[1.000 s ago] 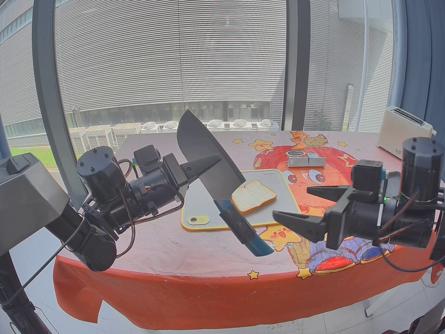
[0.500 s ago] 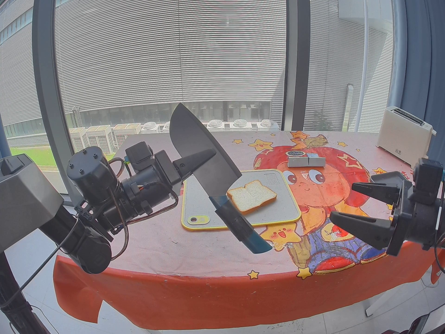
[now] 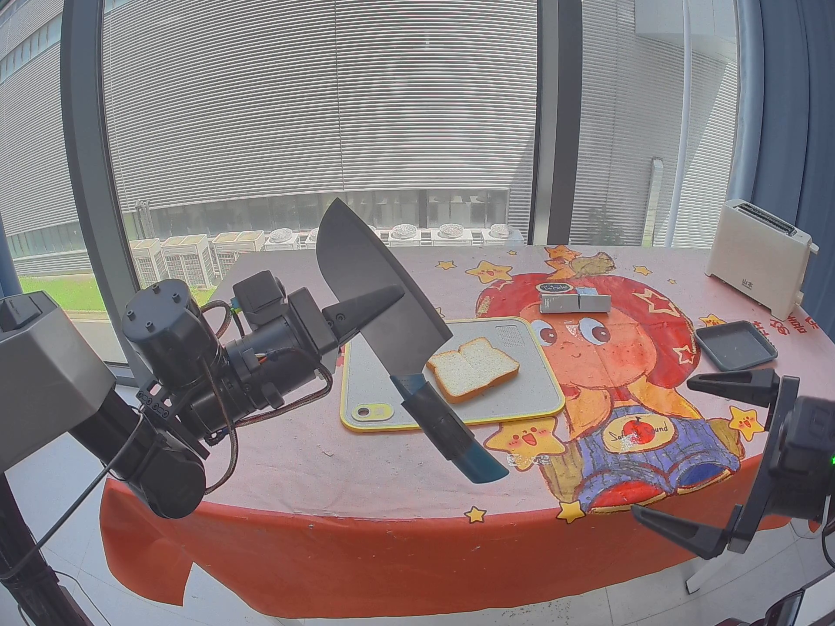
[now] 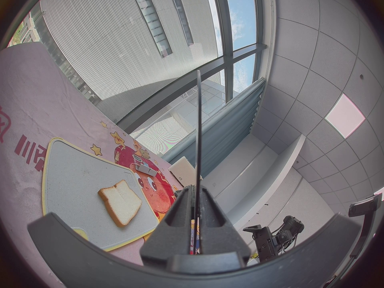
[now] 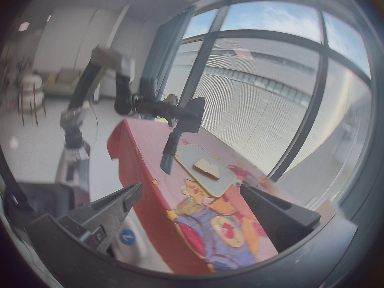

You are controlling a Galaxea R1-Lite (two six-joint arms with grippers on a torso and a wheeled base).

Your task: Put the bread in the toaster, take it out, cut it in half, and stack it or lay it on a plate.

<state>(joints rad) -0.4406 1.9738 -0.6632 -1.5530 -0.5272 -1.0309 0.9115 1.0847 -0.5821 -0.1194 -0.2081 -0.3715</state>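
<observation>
Left fingers (image 3: 365, 303) clamped on the knife (image 3: 357, 249) blade, handle hanging low across the cutting board (image 3: 383, 384) in the head view. Right fingers (image 3: 735, 386) spread wide, empty, off the counter (image 3: 348, 471) front-right edge, near the dark plate (image 3: 735, 345), toaster (image 3: 761, 254) behind. The bread (image 3: 472, 367): one whole pale slice, flat on the board.

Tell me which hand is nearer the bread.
Left. The left hand, clamped on the knife blade, hangs by the left end of the cutting board, near the bread. The right hand, open, sits off the front right edge of the table, well away.
</observation>
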